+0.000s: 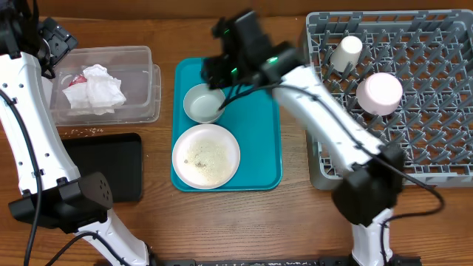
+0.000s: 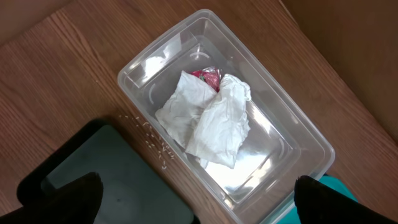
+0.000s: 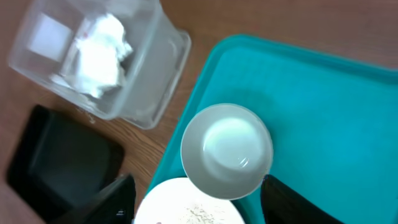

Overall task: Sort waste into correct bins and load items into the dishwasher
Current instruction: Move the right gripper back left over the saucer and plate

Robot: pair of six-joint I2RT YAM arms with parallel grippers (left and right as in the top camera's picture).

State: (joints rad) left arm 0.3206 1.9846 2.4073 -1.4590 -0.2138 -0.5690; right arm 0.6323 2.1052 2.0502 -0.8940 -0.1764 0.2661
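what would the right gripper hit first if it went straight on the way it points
Most likely the pale grey bowl on the teal tray: it lies under the right gripper, between its open fingers; depth is unclear.

No legible text, seemingly; red wrapper [image 2: 209, 76] blurred.

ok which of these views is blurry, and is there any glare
Right wrist view is soft throughout: the napkins in the clear tub smear into a white blob, and the grey bowl has fuzzy edges. Left wrist view is sharp, with glare patches on the tub's floor. Overhead view is crisp and evenly lit.
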